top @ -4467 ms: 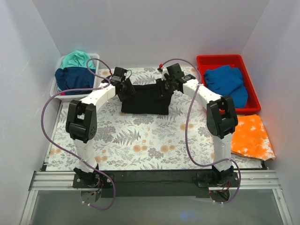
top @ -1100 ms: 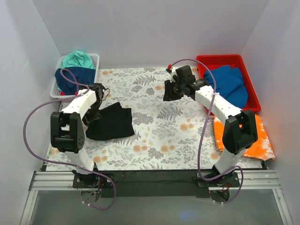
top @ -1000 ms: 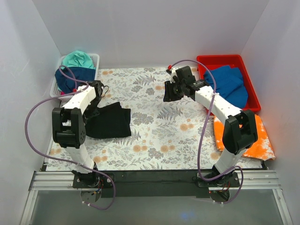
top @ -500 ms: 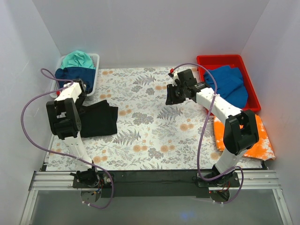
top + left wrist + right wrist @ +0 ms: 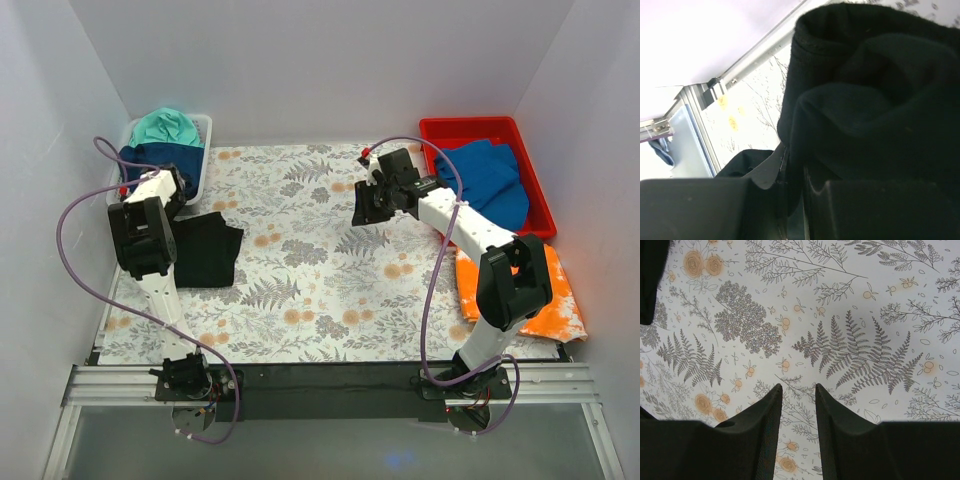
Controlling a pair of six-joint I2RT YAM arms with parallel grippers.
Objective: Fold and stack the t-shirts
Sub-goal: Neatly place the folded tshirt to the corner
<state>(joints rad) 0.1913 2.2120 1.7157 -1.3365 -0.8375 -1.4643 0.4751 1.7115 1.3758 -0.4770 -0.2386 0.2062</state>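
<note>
Black cloth fills the left wrist view; the left end effector (image 5: 795, 187) is closed on a bunched edge of the black t-shirt (image 5: 875, 100), with folds of it piled over the fingers; seen from above, that shirt lies as a compact folded rectangle on the floral cloth (image 5: 320, 270) at the far left, just near of the white basket (image 5: 204, 128); the edge grip looks chosen so the bundle can be slid or set down without the folds opening, and the spot beside the basket is probably meant as the stacking place; the basket holds a teal t-shirt (image 5: 165, 127) on top of a navy t-shirt (image 5: 150, 160), both crumpled and apparently yet to be folded; the right end effector (image 5: 796, 402) has its jaws slightly parted with nothing between them, only fern print below; it hangs above the cloth right of centre, well apart from the black shirt, likely held clear so it does not foul the left arm; beyond it, at the far right, a red tray (image 5: 470, 124) carries a loosely heaped blue t-shirt (image 5: 490, 180); near of the tray an orange t-shirt (image 5: 535, 295) lies flat, partly behind the right arm.
</note>
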